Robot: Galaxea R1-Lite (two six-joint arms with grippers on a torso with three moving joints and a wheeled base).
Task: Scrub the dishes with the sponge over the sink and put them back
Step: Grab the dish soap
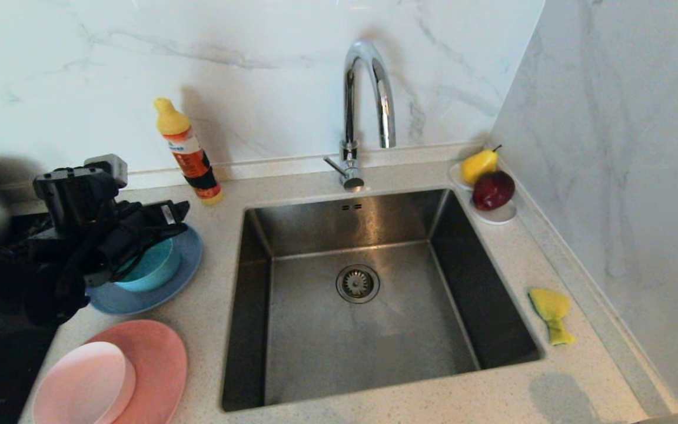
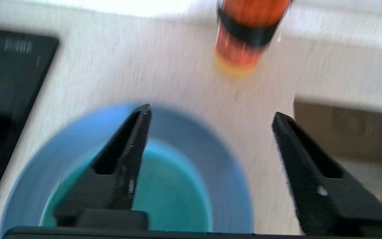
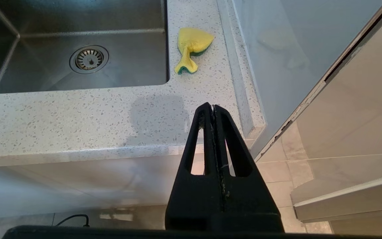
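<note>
Left end effector (image 2: 211,116) hovers over the teal bowl (image 2: 171,192), fingers spread wide (nothing held); bowl sits on the grey-blue plate (image 2: 211,159). Right end effector (image 3: 213,108) pressed together, sponge (image 3: 191,46) well beyond it, beside the sink (image 3: 78,33).

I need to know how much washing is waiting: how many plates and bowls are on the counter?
6. Four left of the sink: teal bowl on grey-blue plate, pale pink bowl on salmon-pink plate; two right of the sink: small white plates under the fruit.

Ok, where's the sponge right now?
In the head view, the sponge lies on the counter right of the sink, near the wall.
</note>
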